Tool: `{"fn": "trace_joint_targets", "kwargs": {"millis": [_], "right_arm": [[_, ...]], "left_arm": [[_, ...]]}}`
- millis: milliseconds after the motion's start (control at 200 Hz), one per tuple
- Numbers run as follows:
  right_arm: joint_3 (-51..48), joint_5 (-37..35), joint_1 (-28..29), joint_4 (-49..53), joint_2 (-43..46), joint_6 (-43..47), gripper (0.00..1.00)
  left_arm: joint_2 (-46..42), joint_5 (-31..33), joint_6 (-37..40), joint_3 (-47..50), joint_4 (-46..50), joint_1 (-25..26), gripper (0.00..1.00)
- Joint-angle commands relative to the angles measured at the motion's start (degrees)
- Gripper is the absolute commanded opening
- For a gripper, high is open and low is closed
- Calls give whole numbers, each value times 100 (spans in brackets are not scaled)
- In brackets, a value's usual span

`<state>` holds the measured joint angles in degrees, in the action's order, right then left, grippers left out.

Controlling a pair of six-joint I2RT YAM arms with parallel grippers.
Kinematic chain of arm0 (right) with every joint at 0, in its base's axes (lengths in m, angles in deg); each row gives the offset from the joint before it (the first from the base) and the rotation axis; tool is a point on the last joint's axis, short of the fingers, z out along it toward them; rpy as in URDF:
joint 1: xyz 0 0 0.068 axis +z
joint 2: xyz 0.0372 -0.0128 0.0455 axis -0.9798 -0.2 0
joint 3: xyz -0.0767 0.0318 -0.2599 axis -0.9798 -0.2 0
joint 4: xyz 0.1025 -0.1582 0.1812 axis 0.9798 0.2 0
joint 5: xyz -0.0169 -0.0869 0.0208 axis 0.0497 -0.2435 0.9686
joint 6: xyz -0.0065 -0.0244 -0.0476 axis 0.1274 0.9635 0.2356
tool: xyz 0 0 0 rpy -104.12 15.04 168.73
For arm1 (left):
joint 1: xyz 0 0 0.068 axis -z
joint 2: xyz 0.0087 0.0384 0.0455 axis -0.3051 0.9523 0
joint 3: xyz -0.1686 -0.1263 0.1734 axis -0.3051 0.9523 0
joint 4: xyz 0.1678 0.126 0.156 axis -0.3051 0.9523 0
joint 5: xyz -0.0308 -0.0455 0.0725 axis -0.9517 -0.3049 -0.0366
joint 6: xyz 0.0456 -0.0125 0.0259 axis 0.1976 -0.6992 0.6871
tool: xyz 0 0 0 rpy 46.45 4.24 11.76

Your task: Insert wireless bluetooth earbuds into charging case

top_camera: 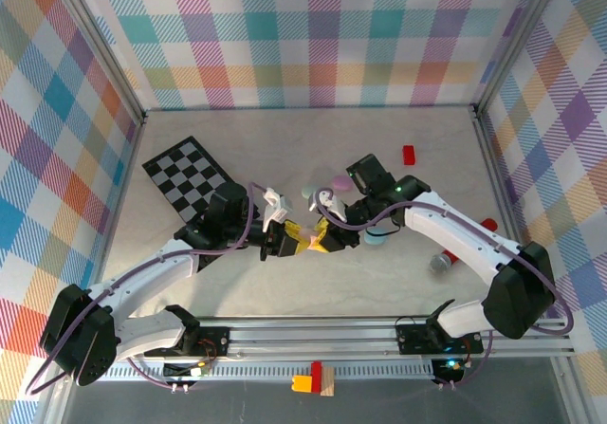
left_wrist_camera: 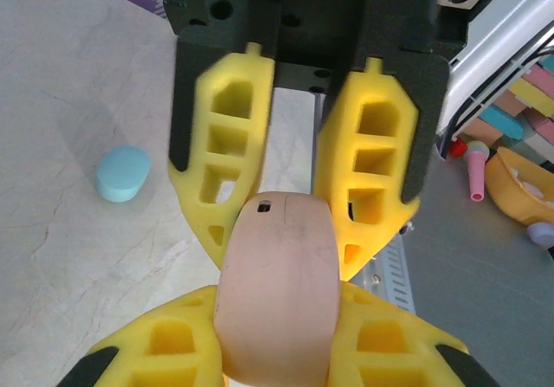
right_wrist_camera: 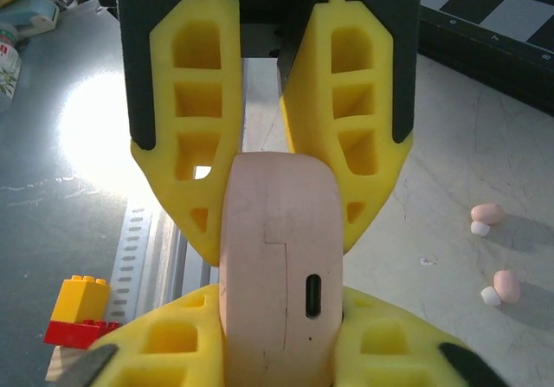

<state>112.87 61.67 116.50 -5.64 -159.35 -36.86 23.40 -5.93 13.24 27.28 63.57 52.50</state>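
My left end effector (left_wrist_camera: 277, 305) pinches the pink charging case (right_wrist_camera: 279, 266) over mid-worktop (top_camera: 379, 282). The right end effector (right_wrist_camera: 279, 305) flanks it too, but I cannot tell if it grips. I judge the case light, rigid and slick, so hold its sides, clear of the lid seam (right_wrist_camera: 264, 241). The right wrist view adds the seam, the port (right_wrist_camera: 312, 294) and loose pink earbuds (right_wrist_camera: 487, 214); the left wrist view shows the plain back.
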Motion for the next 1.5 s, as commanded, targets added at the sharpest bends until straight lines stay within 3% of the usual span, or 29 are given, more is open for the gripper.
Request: {"fn": "trace_joint_targets", "kwargs": {"millis": [0, 110, 260, 375, 515, 685, 775, 870, 960, 1080, 1190, 1370, 1495], "right_arm": [[-130, 324, -225, -586, 418, -301, 43], [-644, 890, -728, -1718, 929, -1336, 62], [-1478, 1028, -1018, -3974, 1616, -3675, 67], [-1766, 320, -1018, -5359, 1805, -5841, 71], [-2056, -471, -1022, -6116, 1799, -7147, 73], [-2150, 66, -1018, -6850, 1477, -7815, 72], [-2215, 140, -1018, -7010, 1446, -7843, 65], [-2263, 153, -1019, -7051, 1462, -7901, 50], [-2267, 193, -1018, -7032, 1455, -7931, 47], [-2283, 201, -1018, -7002, 1464, -7924, 34], [-2266, 208, -1018, -7004, 1434, -7931, 33], [-2260, 192, -1019, -6992, 1368, -7905, 41], [-2244, 219, -1018, -6961, 1341, -7877, 28]], "left_arm": [[-96, 115, -373, 10, -431, 81, 13], [-221, 805, -1372, 291, -1392, 60, 12], [55, 1327, -3258, 311, -2620, 59, 11], [266, 1297, -4150, 289, -3539, 63, 11], [522, 1160, -4831, 238, -4601, 57, 11], [829, 1055, -5460, 118, -5276, 65, 11], [829, 994, -5480, 89, -5266, 74, 11], [759, 1049, -5430, 123, -5259, 74, 11], [736, 1068, -5439, 119, -5276, 76, 11], [779, 1026, -5426, 84, -5270, 76, 11], [840, 995, -5485, 58, -5261, 76, 11], [954, 917, -5509, -10, -5214, 76, 12], [1050, 878, -5558, -62, -5241, 72, 13]]}}
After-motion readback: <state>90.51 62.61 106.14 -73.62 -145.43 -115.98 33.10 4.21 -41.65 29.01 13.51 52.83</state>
